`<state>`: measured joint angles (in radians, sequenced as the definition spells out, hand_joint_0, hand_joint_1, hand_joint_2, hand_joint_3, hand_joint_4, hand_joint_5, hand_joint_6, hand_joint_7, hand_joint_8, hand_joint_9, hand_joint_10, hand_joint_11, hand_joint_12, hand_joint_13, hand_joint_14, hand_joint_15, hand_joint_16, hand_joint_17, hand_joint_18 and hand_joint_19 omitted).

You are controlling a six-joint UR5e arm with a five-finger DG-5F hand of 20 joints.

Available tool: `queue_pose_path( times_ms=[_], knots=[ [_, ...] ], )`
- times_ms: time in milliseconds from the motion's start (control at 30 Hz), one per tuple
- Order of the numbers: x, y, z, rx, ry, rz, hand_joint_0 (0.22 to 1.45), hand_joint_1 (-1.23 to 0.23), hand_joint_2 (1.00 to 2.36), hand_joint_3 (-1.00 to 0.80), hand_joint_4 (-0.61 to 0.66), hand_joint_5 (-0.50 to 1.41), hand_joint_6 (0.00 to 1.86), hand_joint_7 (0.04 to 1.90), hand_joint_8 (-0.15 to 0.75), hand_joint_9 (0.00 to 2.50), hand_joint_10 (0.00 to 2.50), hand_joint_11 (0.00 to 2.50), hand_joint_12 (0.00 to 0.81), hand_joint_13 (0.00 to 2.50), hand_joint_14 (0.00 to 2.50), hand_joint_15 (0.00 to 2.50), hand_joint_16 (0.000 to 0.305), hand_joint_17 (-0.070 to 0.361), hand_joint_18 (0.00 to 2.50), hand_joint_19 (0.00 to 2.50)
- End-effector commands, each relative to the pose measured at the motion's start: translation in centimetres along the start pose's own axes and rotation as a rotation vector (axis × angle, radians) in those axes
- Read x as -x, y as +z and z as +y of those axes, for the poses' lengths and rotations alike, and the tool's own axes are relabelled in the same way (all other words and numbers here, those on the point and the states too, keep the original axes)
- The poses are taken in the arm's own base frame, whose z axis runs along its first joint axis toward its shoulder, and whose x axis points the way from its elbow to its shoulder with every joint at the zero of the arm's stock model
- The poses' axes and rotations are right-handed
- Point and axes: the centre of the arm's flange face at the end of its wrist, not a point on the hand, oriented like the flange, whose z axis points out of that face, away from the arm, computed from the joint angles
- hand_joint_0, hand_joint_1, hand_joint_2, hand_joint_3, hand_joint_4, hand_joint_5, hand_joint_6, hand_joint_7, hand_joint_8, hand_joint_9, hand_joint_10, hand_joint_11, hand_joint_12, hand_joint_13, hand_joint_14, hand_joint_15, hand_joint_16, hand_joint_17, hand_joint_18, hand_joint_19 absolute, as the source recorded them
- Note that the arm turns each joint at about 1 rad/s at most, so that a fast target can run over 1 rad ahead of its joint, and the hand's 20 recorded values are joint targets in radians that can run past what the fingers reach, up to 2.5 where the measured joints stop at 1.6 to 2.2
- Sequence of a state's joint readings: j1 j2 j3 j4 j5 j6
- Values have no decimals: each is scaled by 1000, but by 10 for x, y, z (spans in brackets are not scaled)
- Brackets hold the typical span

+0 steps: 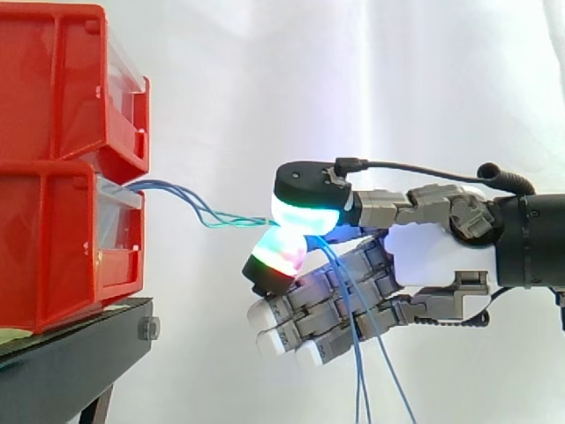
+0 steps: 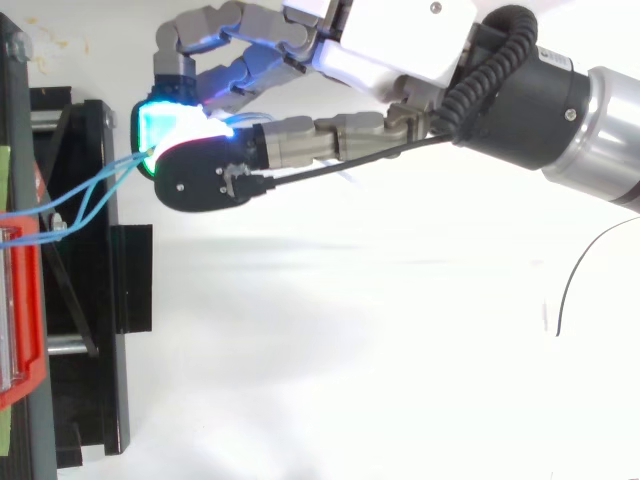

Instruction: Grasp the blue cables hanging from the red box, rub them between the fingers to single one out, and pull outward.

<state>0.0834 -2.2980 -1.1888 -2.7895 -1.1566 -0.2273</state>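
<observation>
Thin blue cables (image 1: 190, 201), centre-left from the stacked red plastic boxes (image 1: 62, 168), are pinched in the hand (image 1: 433, 256); roll gently before pulling.

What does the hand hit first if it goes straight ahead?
Probably the front of the lower red bin, where the pinched blue cables come out; from above the hand sits off to one side, so it might miss.
</observation>
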Motion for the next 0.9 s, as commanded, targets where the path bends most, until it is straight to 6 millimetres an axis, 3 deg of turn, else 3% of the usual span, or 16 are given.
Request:
queue_pose_path(
  times_ms=[0,167,300,500,567,633,867],
  knots=[
    [-2,-1,0,-4,1,4,672,-834,1013,-279,290,-102,503,1172,232,801,8,301,324,665,11,282,45,101,555,432],
    [-1,-1,0,-5,3,2,601,-831,1000,-500,302,-101,502,1176,236,805,8,306,323,667,11,283,45,101,553,442],
    [-2,-1,0,-7,3,4,551,-764,1000,-500,322,-97,502,1185,250,840,8,307,335,695,12,284,46,105,568,443],
    [-1,-1,-1,-7,3,3,506,-491,1000,-500,349,-75,502,1212,277,934,7,302,347,748,10,284,50,111,623,455],
    [-2,-1,0,-7,3,4,537,-357,1000,-500,325,-71,502,1209,266,940,8,304,337,745,11,294,47,107,610,473],
    [-2,-1,0,-7,1,4,557,-325,1000,-500,298,-72,502,1212,260,940,8,308,336,744,11,300,47,105,597,487],
    [-2,-1,0,-7,3,4,611,-468,1011,-352,304,-79,502,1198,261,926,8,312,335,740,11,298,46,104,586,488]
  ],
)
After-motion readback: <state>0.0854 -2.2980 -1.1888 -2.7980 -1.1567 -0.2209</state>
